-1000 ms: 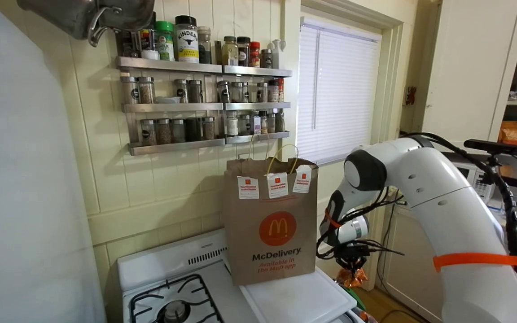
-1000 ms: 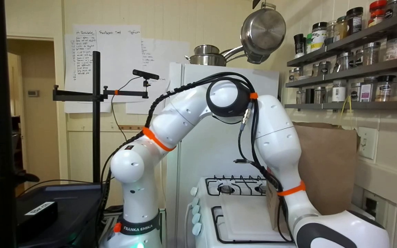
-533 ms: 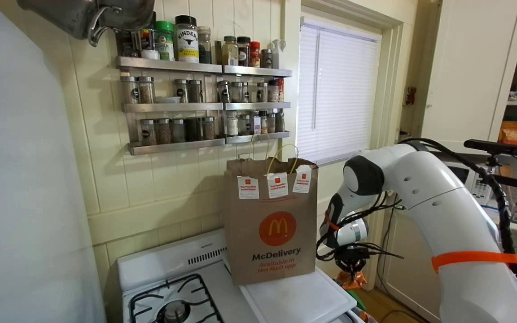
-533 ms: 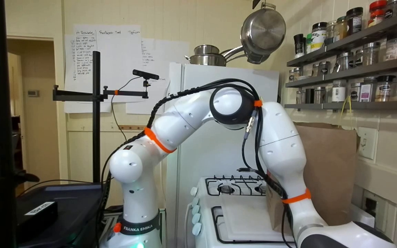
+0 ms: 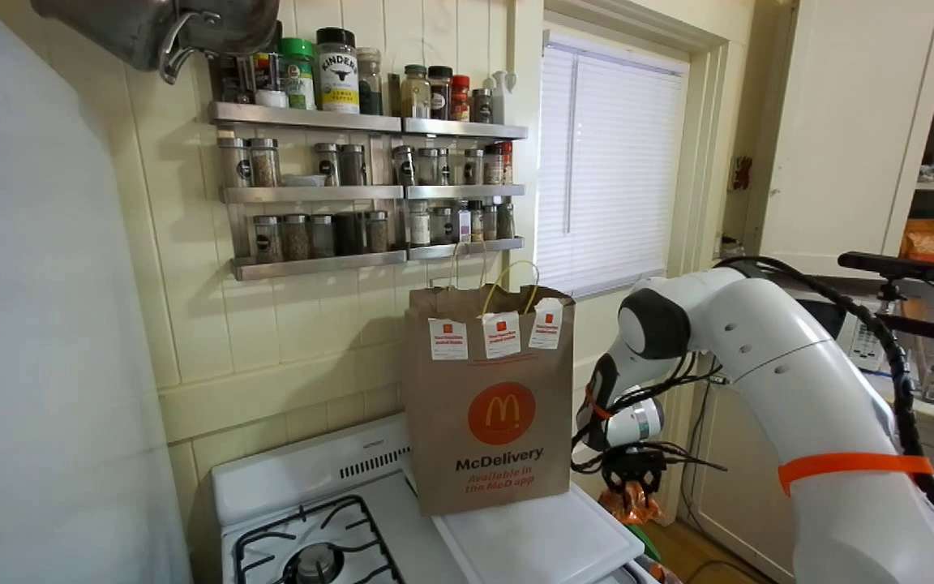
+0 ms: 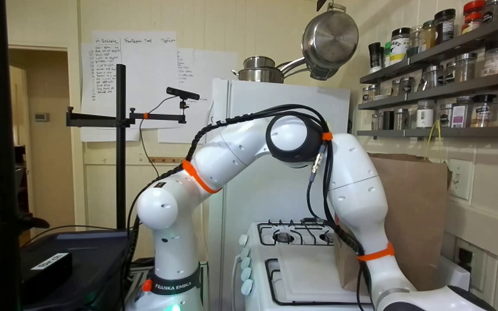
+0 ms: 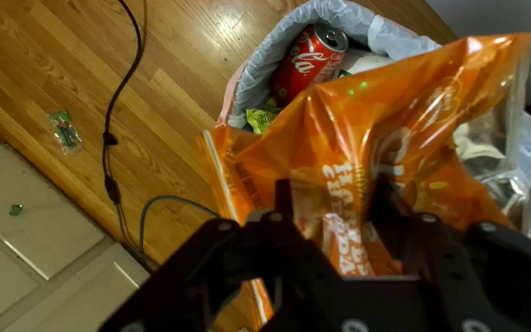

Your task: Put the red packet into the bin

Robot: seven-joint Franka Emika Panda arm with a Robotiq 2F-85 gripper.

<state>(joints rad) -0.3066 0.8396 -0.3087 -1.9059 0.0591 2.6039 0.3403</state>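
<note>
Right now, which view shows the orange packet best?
The wrist view: the orange packet looks large and partly readable, though the gripper covers some. In an exterior view the packet looks small; an exterior view with the robot's base lacks it.

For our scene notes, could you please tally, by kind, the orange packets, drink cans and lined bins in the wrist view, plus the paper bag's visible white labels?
Orange packet: 1
Drink can: 1
Lined bin: 1
White labels: 3
Total: 6

Your packet [image 7: 334, 133], crinkled, glossy orange with pale lettering, spreads at the parted jaws of your tool [image 7: 334, 193]; below the tool, partly hidden by the packet, sits the bin [image 7: 252, 85], whitish-lined and part-filled.
</note>
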